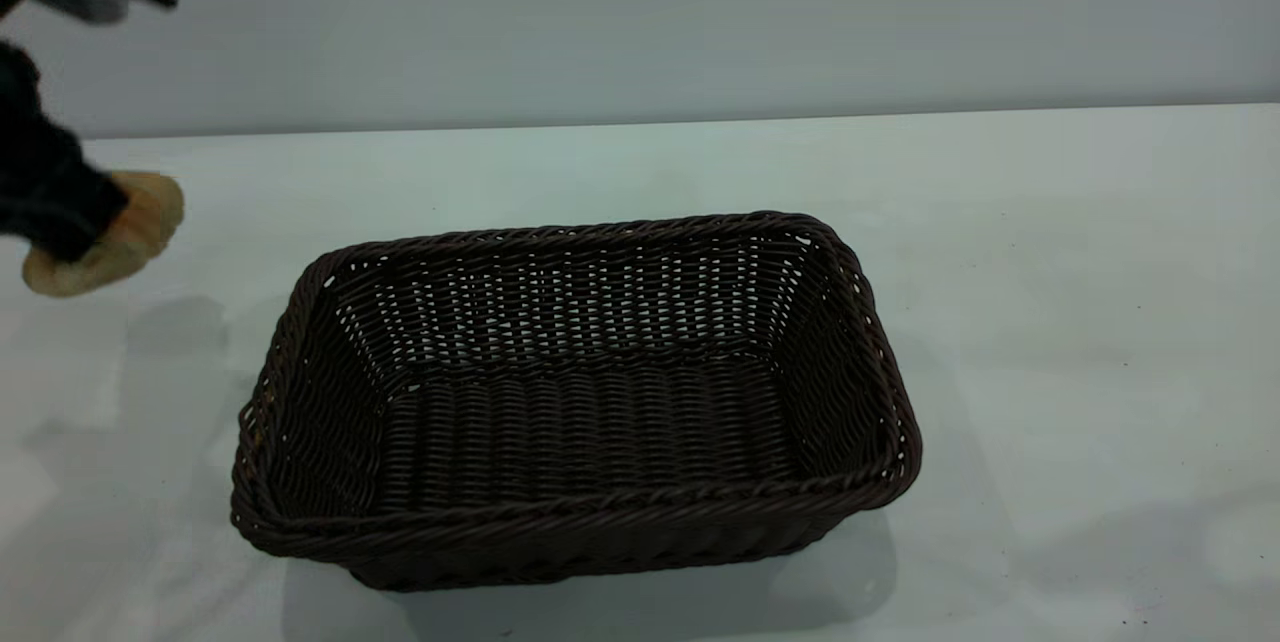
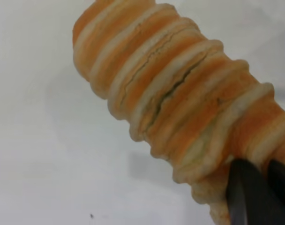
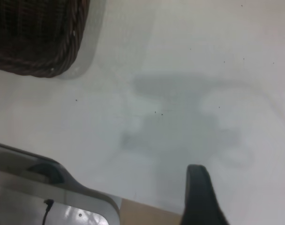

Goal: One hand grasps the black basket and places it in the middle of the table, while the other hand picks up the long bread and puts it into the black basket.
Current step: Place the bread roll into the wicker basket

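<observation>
Bread [image 1: 105,237] held aloft (left tool [image 1: 60,212]); basket [image 1: 570,402] centred on table [image 1: 1050,272].

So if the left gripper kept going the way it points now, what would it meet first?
Probably the table. The left gripper holds the long bread above bare tabletop, left of the black basket; depth is unclear.

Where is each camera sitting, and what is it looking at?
Exterior view: sits outside the rig, looking down across the table at the black basket; the left gripper holding the long bread shows at the left edge.
Left wrist view: rides on the left arm, looking closely at the long bread above the table; only dark fingers show.
Right wrist view: rides on the right arm, looking down at the table and a basket corner; one dark finger shows.
Shared: the exterior and right wrist views both show the basket; the exterior and left wrist views, the bread.
</observation>
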You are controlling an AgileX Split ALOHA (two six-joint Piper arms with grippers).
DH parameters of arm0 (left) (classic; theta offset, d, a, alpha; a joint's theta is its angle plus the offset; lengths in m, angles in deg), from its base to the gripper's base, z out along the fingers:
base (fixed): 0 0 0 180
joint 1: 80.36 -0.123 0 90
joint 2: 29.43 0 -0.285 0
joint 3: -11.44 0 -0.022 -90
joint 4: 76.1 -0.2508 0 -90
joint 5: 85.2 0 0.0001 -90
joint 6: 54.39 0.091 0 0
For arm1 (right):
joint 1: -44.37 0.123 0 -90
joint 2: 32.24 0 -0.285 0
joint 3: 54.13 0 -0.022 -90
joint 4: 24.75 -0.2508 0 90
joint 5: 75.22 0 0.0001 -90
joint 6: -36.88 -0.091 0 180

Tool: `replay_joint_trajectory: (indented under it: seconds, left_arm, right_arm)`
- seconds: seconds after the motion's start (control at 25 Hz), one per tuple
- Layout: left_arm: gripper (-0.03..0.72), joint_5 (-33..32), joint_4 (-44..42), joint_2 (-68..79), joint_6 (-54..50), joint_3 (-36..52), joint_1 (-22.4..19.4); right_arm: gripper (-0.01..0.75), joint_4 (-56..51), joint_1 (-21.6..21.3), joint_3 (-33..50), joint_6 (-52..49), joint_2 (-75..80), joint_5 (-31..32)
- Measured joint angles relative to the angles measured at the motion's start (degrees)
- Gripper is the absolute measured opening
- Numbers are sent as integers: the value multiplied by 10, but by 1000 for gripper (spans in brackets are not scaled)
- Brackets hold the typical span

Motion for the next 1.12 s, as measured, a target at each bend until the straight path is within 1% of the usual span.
replay_joint_trajectory:
  seconds: [0.12, 0.32, 0.52, 0.64, 0.92, 1.04, 1.12]
  left_arm:
    - [40, -53, 29, 0, -9, -44, 29]
    - [40, -126, 128, 0, 7, -113, 80]
    - [40, -157, 204, 0, 44, -140, 132]
    - [40, -175, 214, 1, 50, -141, 164]
    - [40, -234, 215, 1, 50, -141, 213]
    - [40, -248, 215, 1, 50, -142, 226]
    - [40, -257, 217, 1, 48, -142, 226]
  right_arm:
    - [491, 0, 0, 0, 0, 0, -1]
    - [491, 0, 0, 0, 0, 0, -1]
    - [491, 0, 0, 0, -2, 0, -1]
    - [491, 0, 0, 0, -5, 0, -2]
    - [491, 0, 0, 0, -16, 0, -14]
    - [491, 0, 0, 0, -19, 0, -14]
    - [491, 0, 0, 0, -21, 0, -14]
